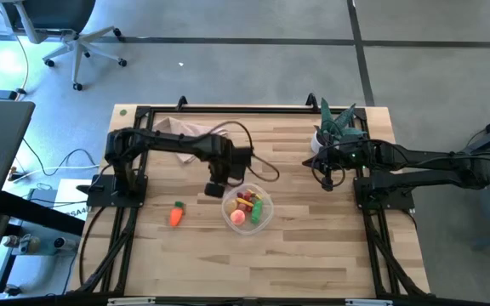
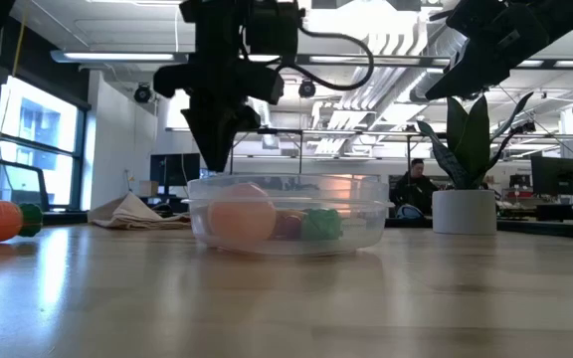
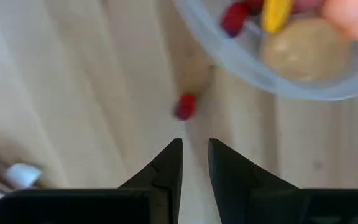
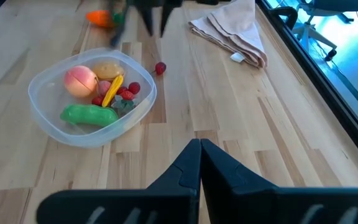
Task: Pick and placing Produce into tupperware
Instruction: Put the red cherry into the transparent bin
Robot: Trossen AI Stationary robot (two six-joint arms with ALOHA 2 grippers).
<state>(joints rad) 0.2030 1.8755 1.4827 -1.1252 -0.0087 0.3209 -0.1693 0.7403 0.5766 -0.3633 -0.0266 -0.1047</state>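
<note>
You are lining the left gripper (image 3: 194,163), fingers narrowly apart and empty, above the small red fruit (image 3: 184,106) lying just beside the tupperware (image 4: 45,118); next, descending around it.

This is looking like an open-plan office doubling as a robotics lab. A wooden table (image 1: 313,255) is sitting on a polished concrete floor (image 1: 228,51), with 2 dark robot arms (image 1: 168,144) bolted to black frames at its left and right. A rolling office chair (image 1: 66,34) is standing at the far left. Beyond the table, exposed ceiling ducts (image 2: 386,45) are running overhead, monitors (image 2: 172,169) are lining desks, and a person (image 2: 411,189) is sitting far off.
</note>
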